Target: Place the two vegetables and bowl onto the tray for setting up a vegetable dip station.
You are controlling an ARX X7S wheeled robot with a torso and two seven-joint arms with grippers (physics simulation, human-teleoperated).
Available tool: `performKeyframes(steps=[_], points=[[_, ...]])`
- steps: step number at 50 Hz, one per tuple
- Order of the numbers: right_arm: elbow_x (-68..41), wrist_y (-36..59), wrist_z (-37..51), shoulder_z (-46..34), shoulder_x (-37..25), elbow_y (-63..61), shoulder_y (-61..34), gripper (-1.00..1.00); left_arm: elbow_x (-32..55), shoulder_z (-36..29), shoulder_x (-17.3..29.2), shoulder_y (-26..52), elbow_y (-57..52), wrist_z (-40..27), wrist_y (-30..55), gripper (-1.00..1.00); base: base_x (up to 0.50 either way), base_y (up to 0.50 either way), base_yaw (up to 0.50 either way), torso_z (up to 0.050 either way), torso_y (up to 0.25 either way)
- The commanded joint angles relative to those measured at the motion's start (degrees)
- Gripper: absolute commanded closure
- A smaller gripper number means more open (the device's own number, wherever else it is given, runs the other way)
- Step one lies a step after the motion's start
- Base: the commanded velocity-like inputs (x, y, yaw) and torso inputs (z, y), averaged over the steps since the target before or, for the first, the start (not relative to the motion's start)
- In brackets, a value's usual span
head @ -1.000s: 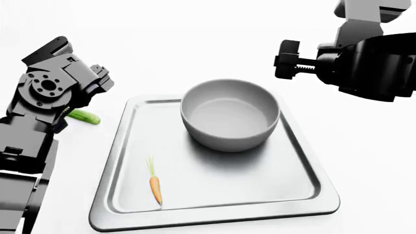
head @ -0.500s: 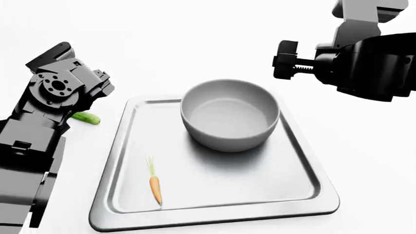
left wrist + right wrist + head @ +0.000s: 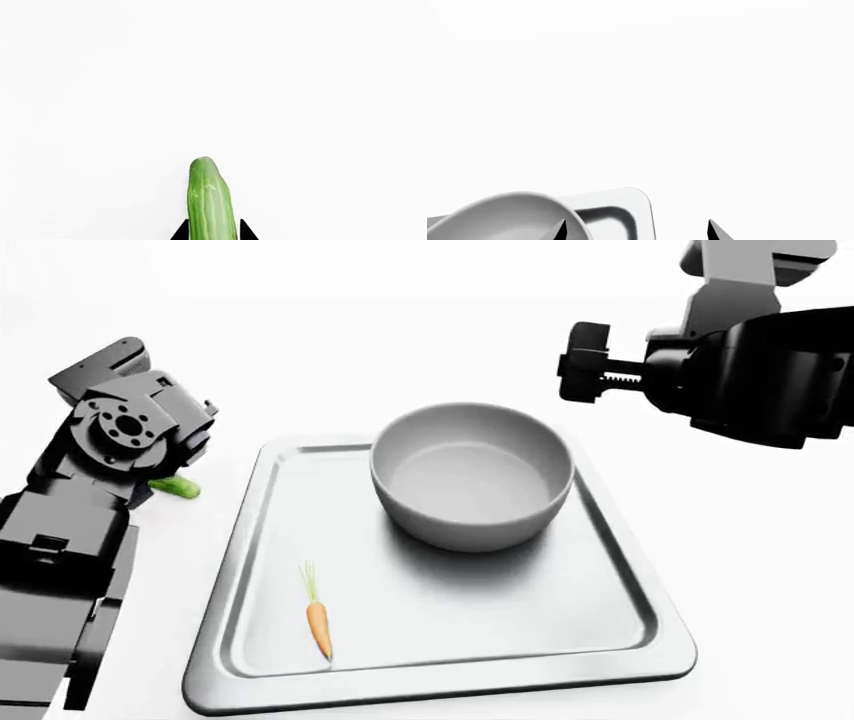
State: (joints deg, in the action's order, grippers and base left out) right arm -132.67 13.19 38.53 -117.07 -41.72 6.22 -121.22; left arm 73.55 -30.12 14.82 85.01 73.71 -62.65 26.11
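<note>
Cucumber (image 3: 211, 200), slim, ribbed and glossy green with a rounded tip, lies on the plain white worktop (image 3: 213, 75) between the two dark fingertips of my left claw (image 3: 211, 232), which flank it closely on either side; whether they press on it I cannot tell. From the head view only its end shows beside my left arm, off the tray (image 3: 627, 580) and just left of its rim. That tray is flat brushed metal, rectangular with rounded corners and a low raised lip. On its far half sits the bowl (image 3: 473, 475), round, matte grey and deep-sided. Near the front left corner lies the carrot (image 3: 318, 625), tiny, orange and tapered, with a thin pale stem. My right claw (image 3: 637, 231) hangs above the tray's far right corner, fingertips apart, holding nothing.
</note>
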Motion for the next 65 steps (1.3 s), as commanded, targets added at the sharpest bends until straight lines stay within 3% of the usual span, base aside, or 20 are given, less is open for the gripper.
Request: performKeyframes(steps=[1, 17, 23, 30, 31, 33, 47, 55, 65], points=[[0.1, 0.1, 0.3, 0.6, -0.2, -0.4, -0.2, -1.00, 0.6, 4.3, 0.7, -2.4, 1.2, 2.2, -0.7, 1.00, 0.00, 0.00, 0.00, 0.000, 0.000], [0.3, 0.4, 0.6, 1.4, -0.3, -0.5, 0.1, -1.00, -2.0, 6.1, 0.9, -1.4, 0.5, 3.5, 0.3, 1.00, 0.00, 0.00, 0.00, -0.001, 0.000], [0.4, 0.5, 0.8, 1.7, -0.5, -0.5, 0.2, -1.00, -0.5, 6.5, 3.7, -3.8, -11.4, -0.6, 4.4, 1.00, 0.00, 0.00, 0.00, 0.000, 0.000], [0.5, 0.7, 0.8, 1.9, -0.7, -0.2, 0.4, -1.00, -0.4, 5.3, 5.4, -1.9, -16.8, -1.0, 8.6, 1.00, 0.00, 0.00, 0.00, 0.000, 0.000], [0.5, 0.7, 0.8, 1.9, -0.7, -0.2, 0.5, -1.00, -0.9, 3.8, 5.4, -0.3, -16.2, 2.4, 11.1, 1.00, 0.00, 0.00, 0.00, 0.000, 0.000], [0.5, 0.7, 0.8, 2.0, -0.7, -0.1, 0.5, -1.00, -0.7, 4.0, 5.3, 0.7, -15.2, 2.6, 11.6, 1.00, 0.00, 0.00, 0.00, 0.000, 0.000], [0.9, 1.1, 1.1, 2.4, -0.7, -0.1, 0.8, -1.00, 1.4, -1.8, 10.7, 7.0, -32.4, 11.3, 28.9, 1.00, 0.00, 0.00, 0.00, 0.000, 0.000], [1.1, 1.2, 1.3, 2.7, -0.9, -0.1, 0.9, -1.00, 9.7, 1.5, 14.1, 3.1, -46.0, 5.3, 35.7, 1.00, 0.00, 0.00, 0.00, 0.000, 0.000], [1.2, 1.5, 1.6, 3.3, -1.0, -0.4, 0.7, -1.00, 23.2, 5.9, 15.5, -4.8, -63.2, -8.3, 39.6, 1.00, 0.00, 0.00, 0.00, 0.000, 0.000]])
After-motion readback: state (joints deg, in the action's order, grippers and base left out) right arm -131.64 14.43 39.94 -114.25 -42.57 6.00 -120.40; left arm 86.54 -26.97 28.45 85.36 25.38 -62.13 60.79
